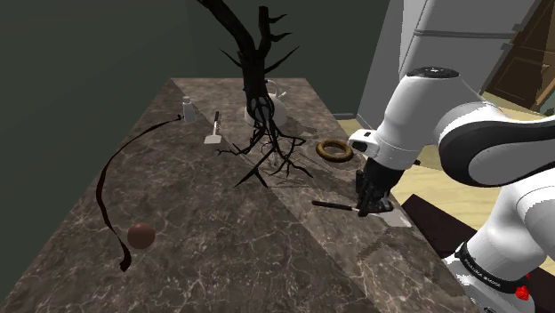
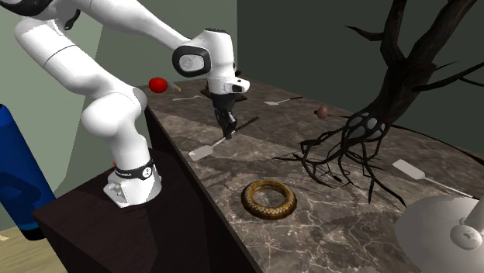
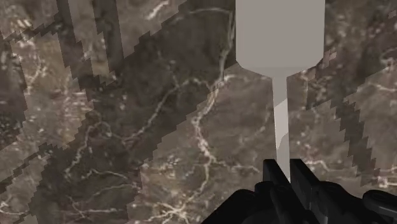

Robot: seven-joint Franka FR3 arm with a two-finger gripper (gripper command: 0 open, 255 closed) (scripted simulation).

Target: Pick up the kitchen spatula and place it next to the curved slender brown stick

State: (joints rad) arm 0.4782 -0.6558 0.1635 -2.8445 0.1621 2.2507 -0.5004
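Black fingers (image 3: 272, 175) are pinching the thin neck of the spatula (image 3: 280, 38), with the gripper (image 3: 284, 170) pointing down at the counter (image 3: 127, 127). The counter's top is showing as dark brown marble, glossy and threaded with pale, branching veins.

The spatula is presenting a flat, pale grey blade, square-cut with rounded shoulders and narrowing to a slim strip of the same grey. In the shoulder view its handle is running on as a dark, slender rod. It is sitting at the counter's long edge beside the stand, blade at the edge and handle pointing inward. I cannot tell whether it is touching the marble.

The stick (image 1: 107, 173) is lying along the opposite long edge, well apart from the spatula. It is thin and dark brown, bowing in one long arc. A dull brown ball (image 1: 140, 236) is sitting just inside its curve. A bare black tree (image 1: 258, 62) is spreading gnarled roots over the counter's middle. A golden-brown ring (image 2: 268, 199) with a scaly surface is lying near the stand-side edge.
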